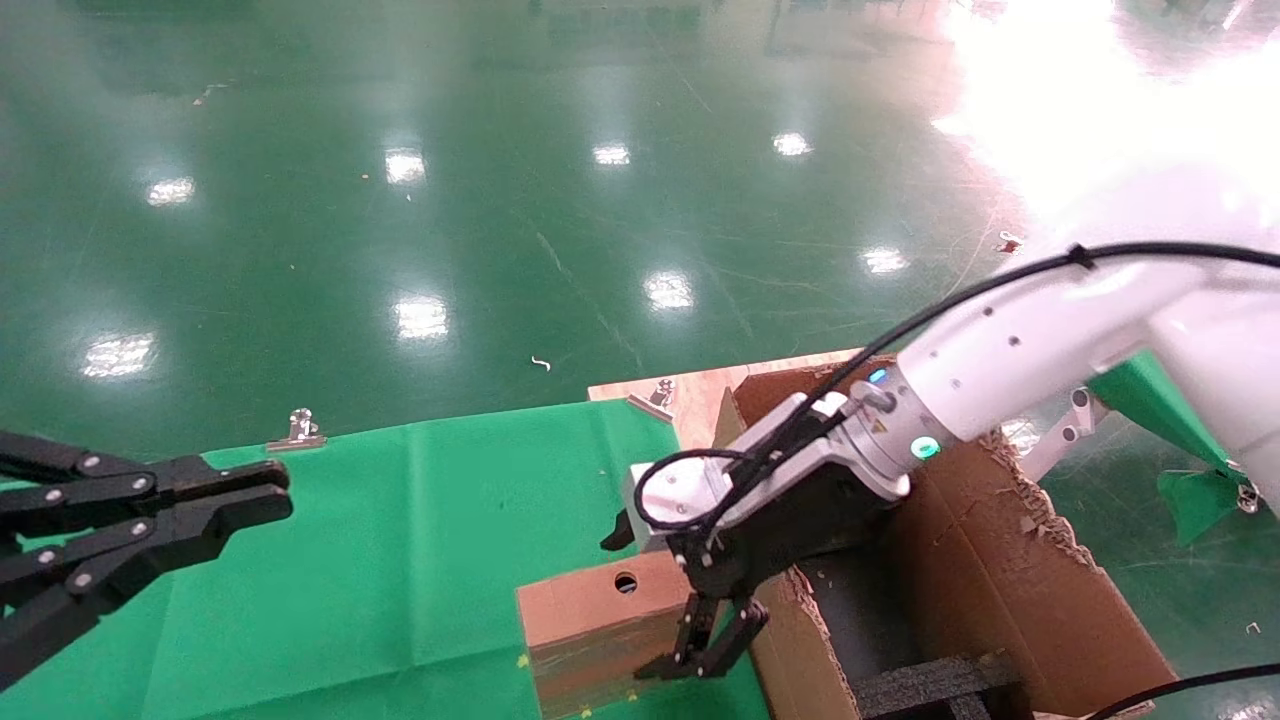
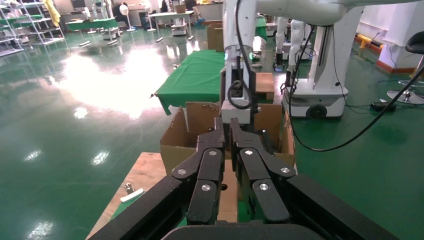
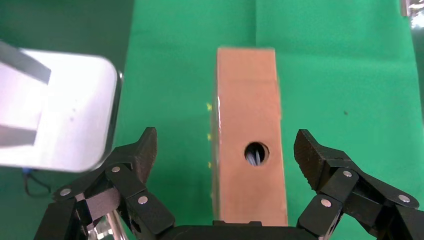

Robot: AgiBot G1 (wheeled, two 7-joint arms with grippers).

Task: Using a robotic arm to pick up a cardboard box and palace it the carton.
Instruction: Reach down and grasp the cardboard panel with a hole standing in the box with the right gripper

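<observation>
The cardboard box stands on its edge on the green cloth, close against the carton's near wall. Its narrow face with the round hole points up. My right gripper, on the white arm, hangs over the box end nearest the carton. In the right wrist view the box lies between the open fingers, with a gap on each side and nothing gripped. My left gripper is shut and empty, parked over the cloth's left side. The left wrist view shows the left gripper pointing at the carton.
Black foam inserts sit inside the carton, whose flaps are ragged. A wooden board lies under the carton's far side. Metal clips hold the green cloth at its far edge. Green floor surrounds the table.
</observation>
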